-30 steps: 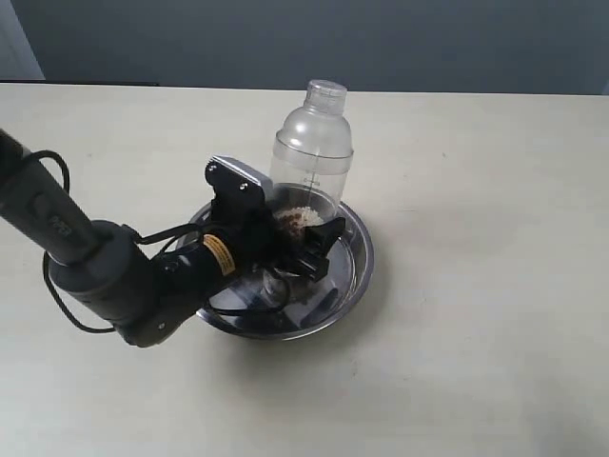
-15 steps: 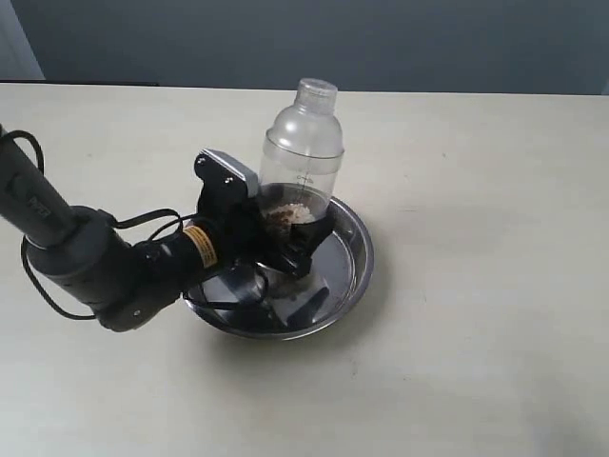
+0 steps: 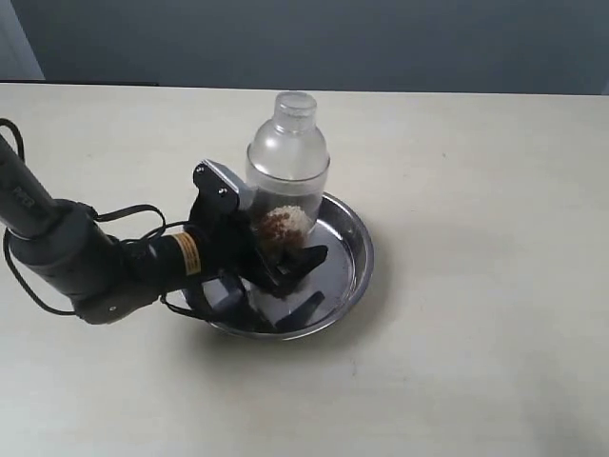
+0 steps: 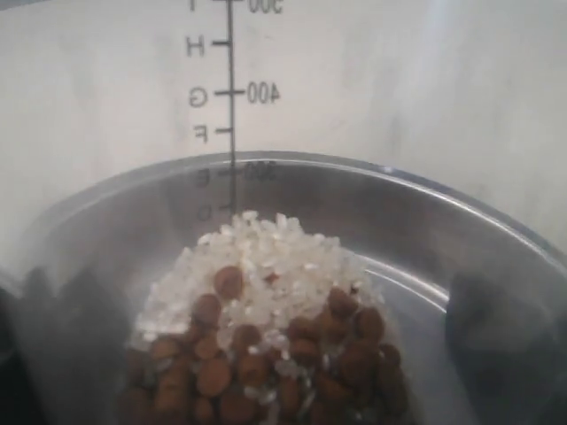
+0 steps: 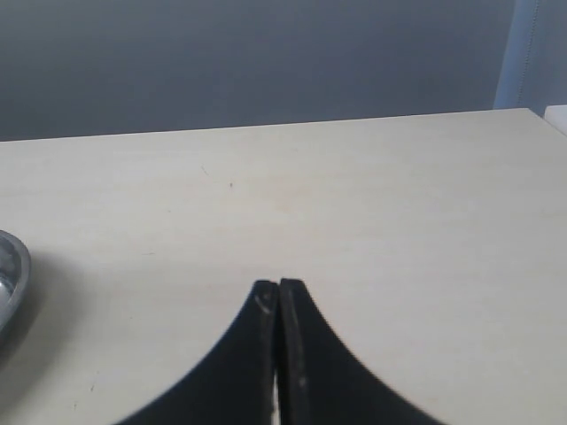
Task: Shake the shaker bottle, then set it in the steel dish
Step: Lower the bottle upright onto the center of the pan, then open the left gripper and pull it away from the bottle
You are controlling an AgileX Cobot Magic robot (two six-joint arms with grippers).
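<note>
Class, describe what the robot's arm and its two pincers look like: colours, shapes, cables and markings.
The left arm is a thick, rounded dark-grey tube with looping black cables, a yellow wrist label and a grey box on top. The left pincer and right pincer both have black fingers, the right's curved and tapering.

"400", G, F on shaker bottle (image 4: 354,80)

Left gripper (image 3: 285,259) low, open around the shaker bottle (image 3: 287,157), right gripper (image 5: 279,297) fingers pressed together
</note>
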